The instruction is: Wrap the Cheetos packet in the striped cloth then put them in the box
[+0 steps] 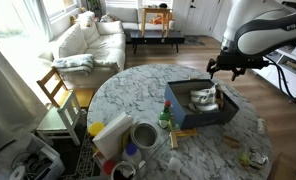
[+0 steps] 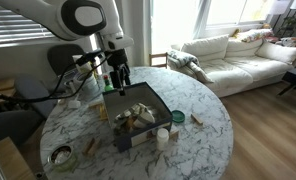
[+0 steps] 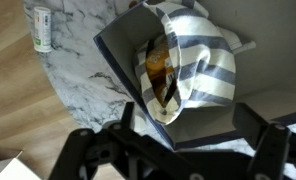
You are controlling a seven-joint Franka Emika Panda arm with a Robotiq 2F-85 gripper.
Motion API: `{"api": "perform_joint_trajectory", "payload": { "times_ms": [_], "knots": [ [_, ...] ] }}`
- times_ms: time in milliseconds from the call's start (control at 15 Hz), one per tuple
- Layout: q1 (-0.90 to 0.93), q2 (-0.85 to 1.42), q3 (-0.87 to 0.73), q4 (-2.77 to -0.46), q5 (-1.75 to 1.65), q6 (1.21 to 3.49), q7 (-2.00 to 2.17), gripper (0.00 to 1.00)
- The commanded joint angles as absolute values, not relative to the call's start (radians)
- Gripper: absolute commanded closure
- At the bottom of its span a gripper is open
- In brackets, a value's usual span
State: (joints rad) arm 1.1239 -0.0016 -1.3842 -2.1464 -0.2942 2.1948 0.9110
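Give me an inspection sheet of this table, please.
Surface: round white marble table, crowded along one edge.
Job's things: off-white striped cloth wrapped round glossy orange snack packet, lying in shallow blue box.
Clutter: round white bowl, yellow-and-white carton, small green bottle.
Claw: open, empty, above the box.
Cables: dark cables beside the arm.
Surroundings: white sofa, wooden chair, wood floor.
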Motion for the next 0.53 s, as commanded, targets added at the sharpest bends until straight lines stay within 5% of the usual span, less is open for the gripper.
{"api": "perform_joint_trajectory", "payload": {
  "times_ms": [0, 67, 133, 467],
  "knots": [
    [1.119, -0.134, -1.360, -2.117, -0.449, 2.138, 0.998, 0.00],
    [1.123, -0.036, -1.380, -2.129, -0.366, 2.185, 0.945, 0.00],
    [0.922, 0.012, -1.196, -2.124, -0.313, 2.201, 0.905, 0.00],
    [0.921, -0.003, -1.198, -2.122, -0.310, 2.201, 0.897, 0.00]
  ]
}}
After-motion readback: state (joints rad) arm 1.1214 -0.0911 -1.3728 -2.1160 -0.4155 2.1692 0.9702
